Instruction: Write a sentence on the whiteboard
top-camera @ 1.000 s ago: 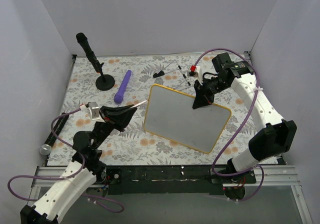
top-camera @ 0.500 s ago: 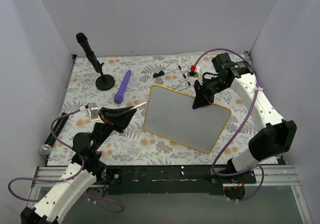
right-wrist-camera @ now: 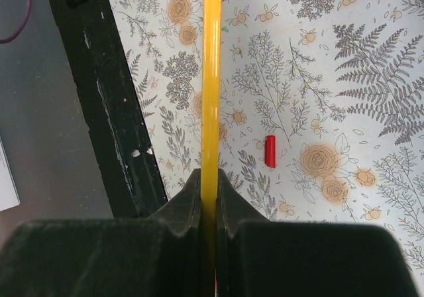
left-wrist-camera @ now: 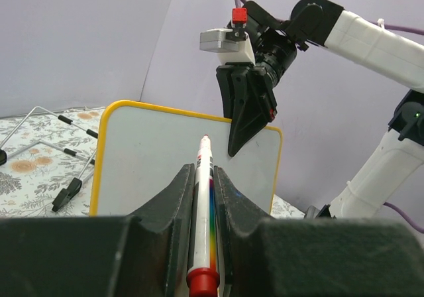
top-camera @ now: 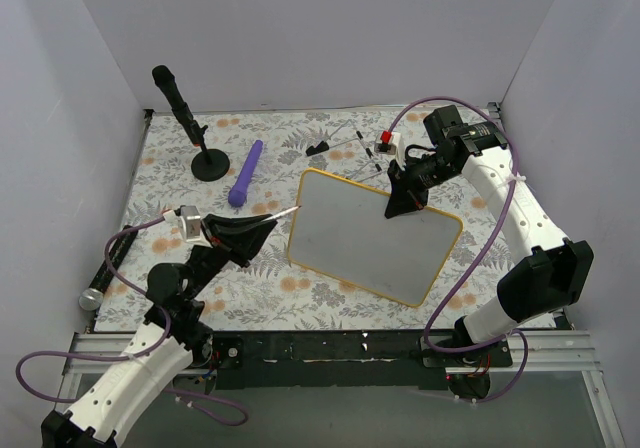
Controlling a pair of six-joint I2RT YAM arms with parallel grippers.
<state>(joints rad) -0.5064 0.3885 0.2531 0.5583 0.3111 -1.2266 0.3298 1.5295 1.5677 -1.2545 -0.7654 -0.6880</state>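
Observation:
The whiteboard (top-camera: 370, 238), white with a yellow rim, is held tilted above the floral table. My right gripper (top-camera: 405, 203) is shut on its far top edge, and in the right wrist view the yellow rim (right-wrist-camera: 212, 78) runs between the jaws of that gripper (right-wrist-camera: 209, 181). My left gripper (top-camera: 262, 223) is shut on a white marker (left-wrist-camera: 202, 211) with a red end. The marker's tip points at the board (left-wrist-camera: 152, 158) near its left edge, a little short of it. No red lettering shows on the board face.
A black microphone on a round stand (top-camera: 185, 118) and a purple tube (top-camera: 246, 173) lie at the back left. Black clips and thin rods (top-camera: 350, 143) lie behind the board. A small red cap (right-wrist-camera: 269, 151) lies on the table under the board.
My left gripper with the marker has shifted slightly down and toward the near side. The right gripper and the board have not moved.

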